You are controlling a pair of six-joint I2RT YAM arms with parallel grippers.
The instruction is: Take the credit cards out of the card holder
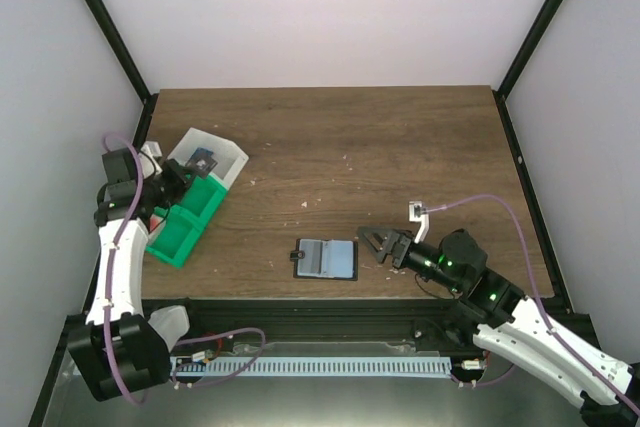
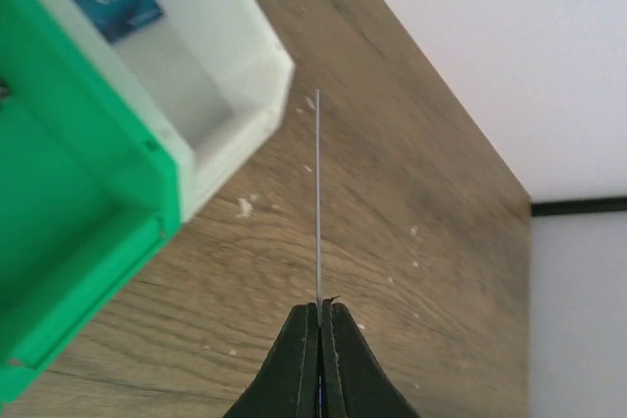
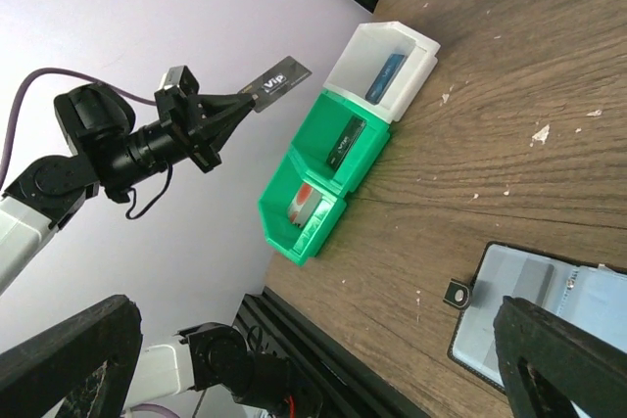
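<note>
Edge-on card pinched in left hand, fingers shut tight on it, above worktop near white bin. Open holder lay flat near worktop's front edge; right hand just beside it, jaws wide, empty. Judged best: carry card over bin, lower, then release so it landed inside, not on rim.

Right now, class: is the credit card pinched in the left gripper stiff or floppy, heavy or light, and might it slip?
Probably stiff: edge-on, the credit card juts from the left gripper as a straight line, no sag. Likely light, being so thin. It could slip or pivot, since only one end is pinched.
</note>
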